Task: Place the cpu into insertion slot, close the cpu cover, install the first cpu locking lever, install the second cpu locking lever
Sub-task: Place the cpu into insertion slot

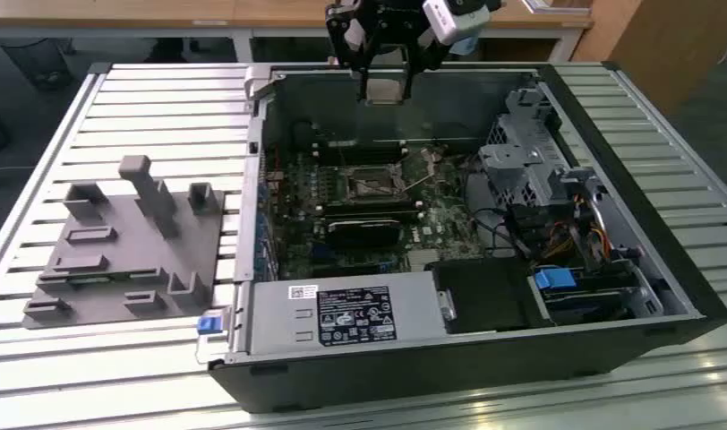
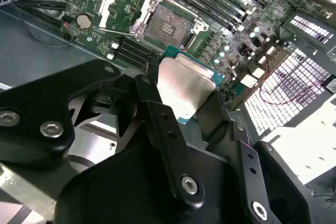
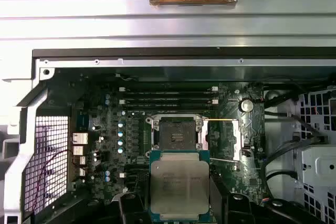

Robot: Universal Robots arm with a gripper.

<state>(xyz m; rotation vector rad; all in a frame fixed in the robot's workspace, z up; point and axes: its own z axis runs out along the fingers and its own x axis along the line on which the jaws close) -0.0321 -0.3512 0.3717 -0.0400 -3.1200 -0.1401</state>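
The black two-fingered gripper [image 1: 385, 81] is pinching the small flat square cpu with a dull silvery metal top [image 3: 179, 184] by two opposite edges. It holds the chip in the air over the open black computer case [image 1: 459, 372]. Below, on the green motherboard [image 3: 105, 129], the square insertion slot with a dark centre and silvery rim [image 3: 176, 136] lies bare, apart from the chip. The thin silvery cpu cover frame [image 3: 206, 141] stands swung open just beside the slot. The case lies on the slatted metal counter [image 1: 160, 98]. A grey moulded fixture block [image 1: 124, 260] sits toward the counter's edge on the exterior view's left.
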